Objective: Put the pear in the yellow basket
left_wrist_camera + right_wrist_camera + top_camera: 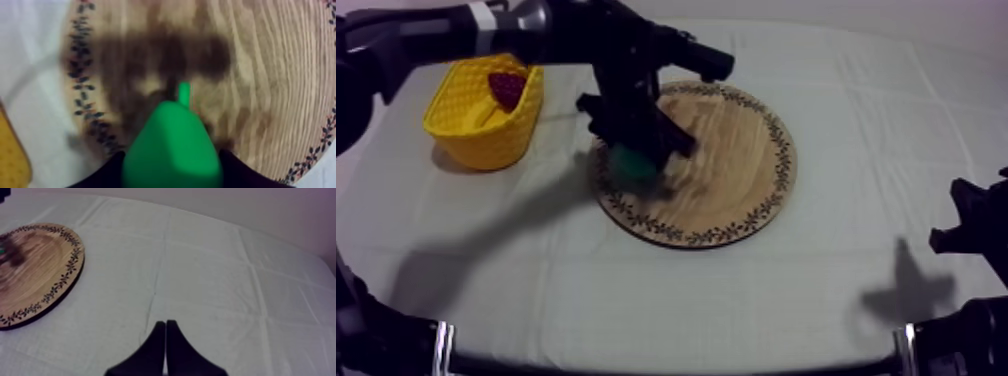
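As left gripper (636,155) clasps it, pear (172,145) looks blurred.

Dim, even light is falling from above onto the grey-white tabletop (816,290), giving the cloth a faint violet cast. The left arm (486,25) is throwing a broad, soft-edged shadow across the cloth just left of the wooden board (736,170), and it is reaching onto the board's rim. On the board, a dark blotch of shadow is lying just beyond the pear (172,150), whose green is showing brightly. Well to the right of the board, the right hand (165,325) is casting a smaller, paler shadow.
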### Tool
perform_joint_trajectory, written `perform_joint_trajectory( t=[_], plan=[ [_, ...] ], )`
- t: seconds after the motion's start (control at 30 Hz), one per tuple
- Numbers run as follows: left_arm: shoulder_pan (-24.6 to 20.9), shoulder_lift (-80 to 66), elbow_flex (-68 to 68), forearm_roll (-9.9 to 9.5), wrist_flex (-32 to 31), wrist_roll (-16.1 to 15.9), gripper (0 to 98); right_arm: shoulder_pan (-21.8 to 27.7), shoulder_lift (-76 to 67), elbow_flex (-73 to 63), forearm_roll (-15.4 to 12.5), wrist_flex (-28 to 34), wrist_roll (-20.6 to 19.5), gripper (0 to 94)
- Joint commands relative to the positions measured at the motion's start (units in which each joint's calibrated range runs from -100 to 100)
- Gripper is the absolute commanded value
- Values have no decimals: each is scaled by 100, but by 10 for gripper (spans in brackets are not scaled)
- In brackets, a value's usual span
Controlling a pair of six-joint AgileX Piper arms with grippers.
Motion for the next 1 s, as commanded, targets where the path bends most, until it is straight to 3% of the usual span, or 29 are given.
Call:
perform_joint_trajectory(
  t=[0.0, 0.23, 0.53, 0.77, 0.97],
  plan=[
    [-46, -393, 70, -35, 145, -24, 612, 1, 1, 5, 0, -1, 3, 5],
    [-291, -1546, 956, -137, 264, -105, 622, 1, 1, 5, 0, -1, 3, 5],
    [-868, -3182, 2396, -259, 400, -430, 668, 1, 1, 5, 0, -1, 3, 5],
    [-1437, -3547, 2250, -471, 342, -606, 655, 1, 1, 5, 0, -1, 3, 5],
    [-1835, -3447, 1976, -667, -132, -556, 633, 1, 1, 5, 0, -1, 3, 5]
  ],
)
